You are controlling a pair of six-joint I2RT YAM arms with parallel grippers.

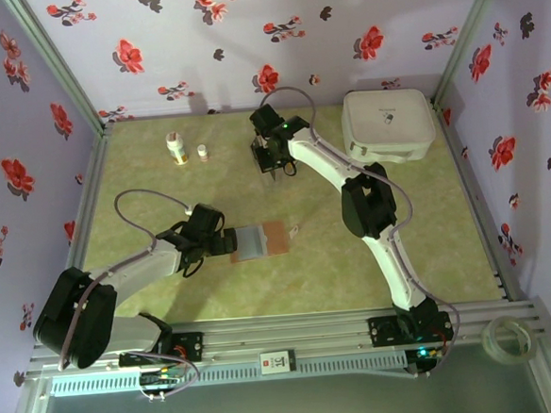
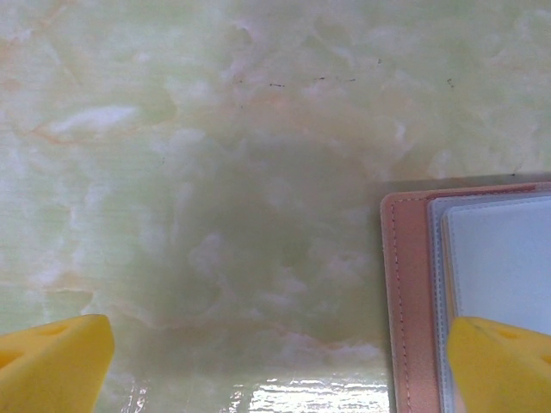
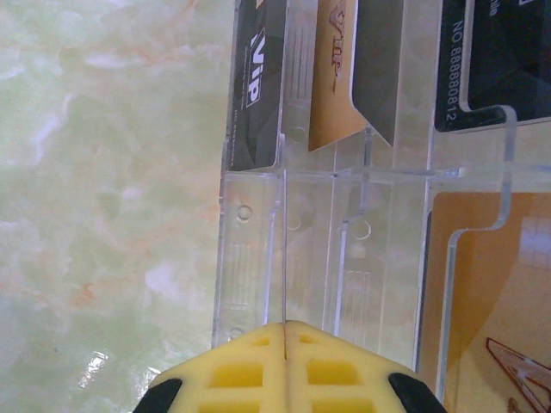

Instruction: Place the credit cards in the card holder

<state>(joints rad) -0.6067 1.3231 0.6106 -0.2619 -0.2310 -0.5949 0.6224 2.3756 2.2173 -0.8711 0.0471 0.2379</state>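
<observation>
Plainly, the right gripper [image 3: 287, 366] is clenched: its yellow pads [image 3: 344, 379] meet flat against each other at the near wall of a clear rack [image 3: 258, 258]. A thin clear divider of that rack runs edge-on straight to the seam between the pads; whether it is pinched there I cannot tell. Just beyond the fingertips the credit cards [image 3: 258, 86] stand in the rack's slots: a black one marked VIP at the left, a gold one beside it, and a dark one with white digits at the right. Another gold card sits nearer, in the right-hand compartment.

The left gripper [image 2: 280, 370] is released, its jaws wide with bare table [image 2: 215, 172] between them. One yellow fingertip [image 2: 499, 366] sits in front of the near corner of the card holder [image 2: 411, 292], which lies open and flat, showing a stitched reddish-brown border and clear grey-blue pockets. No card shows in those pockets.

Seen from above, the card holder lies mid-table just ahead of the left gripper, well apart from the rack at the far side. A white case [image 1: 388, 123] rests near the far right corner.
</observation>
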